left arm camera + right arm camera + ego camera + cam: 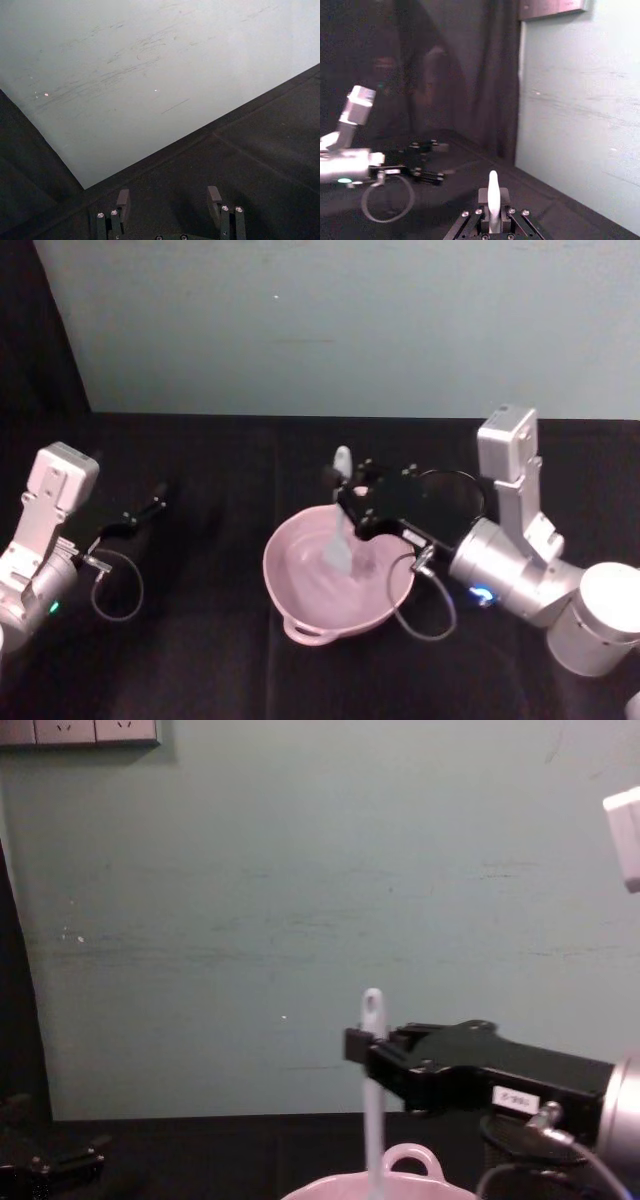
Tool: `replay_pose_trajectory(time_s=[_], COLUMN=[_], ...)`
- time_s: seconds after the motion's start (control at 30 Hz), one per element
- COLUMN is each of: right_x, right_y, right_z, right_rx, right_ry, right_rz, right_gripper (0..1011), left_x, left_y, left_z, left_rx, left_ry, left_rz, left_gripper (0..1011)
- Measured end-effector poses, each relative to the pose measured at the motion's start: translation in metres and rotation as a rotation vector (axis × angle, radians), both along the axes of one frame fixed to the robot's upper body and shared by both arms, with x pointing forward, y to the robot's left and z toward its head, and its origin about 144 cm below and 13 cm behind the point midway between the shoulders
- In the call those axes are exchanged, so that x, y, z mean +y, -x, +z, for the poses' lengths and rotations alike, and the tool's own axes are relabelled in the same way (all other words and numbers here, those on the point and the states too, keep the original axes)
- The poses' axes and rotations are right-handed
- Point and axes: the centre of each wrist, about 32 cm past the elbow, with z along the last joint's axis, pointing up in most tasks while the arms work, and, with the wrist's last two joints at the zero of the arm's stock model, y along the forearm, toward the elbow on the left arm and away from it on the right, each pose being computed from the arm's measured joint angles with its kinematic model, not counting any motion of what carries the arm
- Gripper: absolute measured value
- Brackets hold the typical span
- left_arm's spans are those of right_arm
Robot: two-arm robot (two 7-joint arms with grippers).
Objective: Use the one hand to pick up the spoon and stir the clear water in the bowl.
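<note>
The right tool (pixel 352 496) is just above the far side of the bowl (pixel 285 580). It is squeezed tight on the spoon (pixel 338 540), gripping it part way up the handle. The spoon stands almost straight up. Its wide end is down inside the bowl, near the middle. Its round end, with a little hole, sticks up above the tool.

From the chest, the spoon (pixel 372 1110) goes down into the bowl (pixel 340 1188), just beside the small loop (pixel 410 1160) on the bowl's rim. The right tool (pixel 365 1045) reaches in from the right of the bowl.

The bowl sits on the black worktop (pixel 200 660). The left tool (pixel 150 508) is far off to the left of the bowl, low over the worktop. Its fingers (pixel 123 200) are wide apart and hold nothing.
</note>
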Motion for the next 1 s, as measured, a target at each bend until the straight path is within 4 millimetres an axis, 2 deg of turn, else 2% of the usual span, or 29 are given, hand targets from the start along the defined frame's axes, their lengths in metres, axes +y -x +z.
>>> replay_pose_trajectory(time_s=[0.27,0.5,0.67,1.0], right_x=[0.018,0.023,0.018,-0.008], right_y=[0.001,-0.009,-0.016,-0.020], right_z=[-0.001,-0.006,-0.010,-0.009], right_rx=[0.005,0.024,0.037,0.011], right_ry=[-0.044,-0.092,-0.103,-0.075], right_rz=[0.048,0.040,0.005,-0.115], right_gripper=[124,125,125,124], left_x=[0.000,0.000,0.000,0.000], left_y=[0.000,0.000,0.000,0.000], left_z=[0.000,0.000,0.000,0.000], left_rx=[0.000,0.000,0.000,0.000], left_ry=[0.000,0.000,0.000,0.000], left_rz=[0.000,0.000,0.000,0.000], left_gripper=[1005,1005,1005,1005])
